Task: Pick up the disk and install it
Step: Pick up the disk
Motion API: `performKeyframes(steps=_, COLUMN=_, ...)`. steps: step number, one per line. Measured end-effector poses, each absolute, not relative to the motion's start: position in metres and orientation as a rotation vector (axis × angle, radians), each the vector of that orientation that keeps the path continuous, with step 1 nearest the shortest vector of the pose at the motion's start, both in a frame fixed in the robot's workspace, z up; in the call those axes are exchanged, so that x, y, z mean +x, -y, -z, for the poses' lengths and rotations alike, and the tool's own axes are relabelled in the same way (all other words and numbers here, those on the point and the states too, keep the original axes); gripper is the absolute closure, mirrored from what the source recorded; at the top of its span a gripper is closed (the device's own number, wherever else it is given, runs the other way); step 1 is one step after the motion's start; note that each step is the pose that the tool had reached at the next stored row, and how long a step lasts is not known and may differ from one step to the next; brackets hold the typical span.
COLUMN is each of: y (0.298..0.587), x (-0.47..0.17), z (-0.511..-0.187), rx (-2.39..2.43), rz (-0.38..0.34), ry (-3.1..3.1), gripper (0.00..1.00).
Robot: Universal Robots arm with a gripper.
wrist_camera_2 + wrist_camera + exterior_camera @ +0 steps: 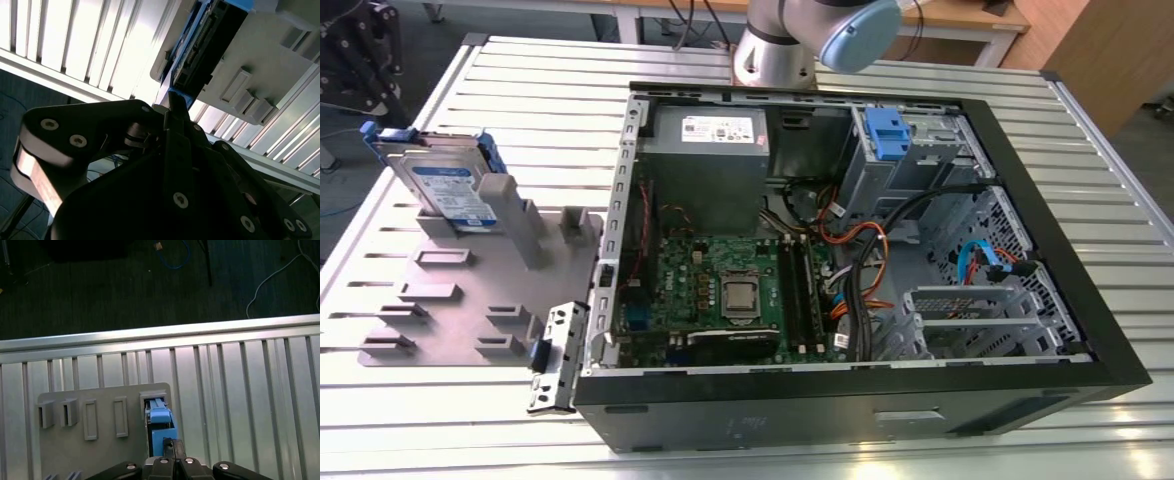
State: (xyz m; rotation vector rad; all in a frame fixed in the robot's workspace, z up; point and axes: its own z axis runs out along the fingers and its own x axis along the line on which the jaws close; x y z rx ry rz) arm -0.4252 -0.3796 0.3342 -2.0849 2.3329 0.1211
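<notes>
The fingers [172, 444] are pressed together with nothing between them, and the disk [160, 424] lies just ahead of their tips, standing on edge in a slot of the grey holder [100, 450] on the slatted surface [240, 390]. Whether the tips touch it I cannot tell. I judge the step in hand to be the approach for the pick. To do it well, the fingers would have to spread wider than the disk is thick and sit centred over its free edge. They should close on the two flat faces rather than on the blue side rails, keeping square to the slot so the disk does not bind against the holder walls. The first wrist view gives the line-up, with the blue rail straight beyond the fingertips and the empty slots of the holder off to one side. The second wrist view adds the disk's dark connector edge [210, 45], close past the fingers [175, 102]. The exterior view supplies the wider setting: the disk's labelled face [447, 185] and the open computer case [854, 395], well apart from it, with the drive bay and its blue latch [887, 135].
</notes>
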Motion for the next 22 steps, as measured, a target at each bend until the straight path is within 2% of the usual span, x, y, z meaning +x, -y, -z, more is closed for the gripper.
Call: performKeyframes(steps=22, y=0.3837, x=-0.4228, z=-0.3341, rx=-2.095, rz=-0.117, ry=-2.321, gripper=0.89)
